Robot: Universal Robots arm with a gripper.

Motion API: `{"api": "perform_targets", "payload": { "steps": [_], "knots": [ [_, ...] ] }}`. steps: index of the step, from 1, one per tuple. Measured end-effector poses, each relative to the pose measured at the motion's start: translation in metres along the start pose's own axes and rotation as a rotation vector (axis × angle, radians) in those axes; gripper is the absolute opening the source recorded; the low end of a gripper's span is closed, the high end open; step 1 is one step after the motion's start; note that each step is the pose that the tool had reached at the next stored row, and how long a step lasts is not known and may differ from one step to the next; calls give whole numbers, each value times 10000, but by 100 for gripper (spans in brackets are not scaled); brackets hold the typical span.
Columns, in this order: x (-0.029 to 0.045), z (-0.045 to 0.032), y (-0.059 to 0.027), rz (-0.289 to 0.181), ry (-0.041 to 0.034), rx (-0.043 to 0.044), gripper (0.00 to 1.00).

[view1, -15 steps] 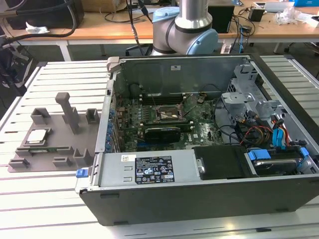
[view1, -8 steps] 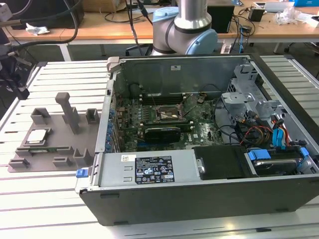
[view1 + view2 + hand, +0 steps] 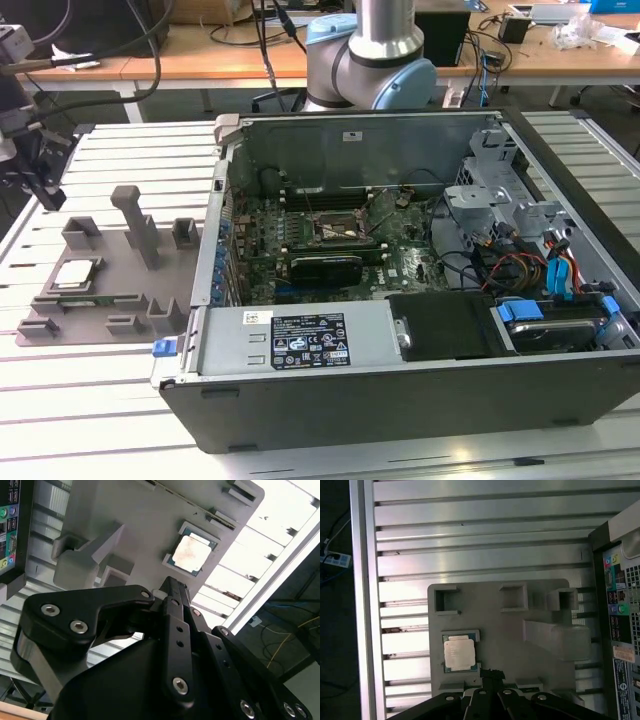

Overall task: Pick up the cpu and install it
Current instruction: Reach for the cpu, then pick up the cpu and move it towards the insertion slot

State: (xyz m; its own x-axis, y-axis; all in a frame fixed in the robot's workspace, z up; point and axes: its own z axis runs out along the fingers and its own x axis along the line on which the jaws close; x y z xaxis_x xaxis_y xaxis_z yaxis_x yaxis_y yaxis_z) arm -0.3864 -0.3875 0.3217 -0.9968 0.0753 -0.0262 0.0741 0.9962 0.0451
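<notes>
The cpu [image 3: 459,652] lies flat in a square pocket of the grey fixture [image 3: 505,645]. The fixture sits on the slatted table [image 3: 470,530] beside the open case [image 3: 400,400]. The gripper [image 3: 490,672] hangs over the fixture just beside the cpu, fingers pinched together and holding nothing.

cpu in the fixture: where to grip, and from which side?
Take the cpu by two opposite edges, coming straight down. It lies flat, metal top up, in a shallow pocket of the grey fixture. Raised lips seem to hug its corners, so mid-edge looks the likeliest free spot, and no side approach seems open.
</notes>
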Motion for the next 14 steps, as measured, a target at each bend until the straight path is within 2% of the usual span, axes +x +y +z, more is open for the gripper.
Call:
{"api": "perform_targets", "payload": {
  "steps": [14],
  "knots": [
    [0, 17, -1, 0, -2, -2, 11]
  ]
}}
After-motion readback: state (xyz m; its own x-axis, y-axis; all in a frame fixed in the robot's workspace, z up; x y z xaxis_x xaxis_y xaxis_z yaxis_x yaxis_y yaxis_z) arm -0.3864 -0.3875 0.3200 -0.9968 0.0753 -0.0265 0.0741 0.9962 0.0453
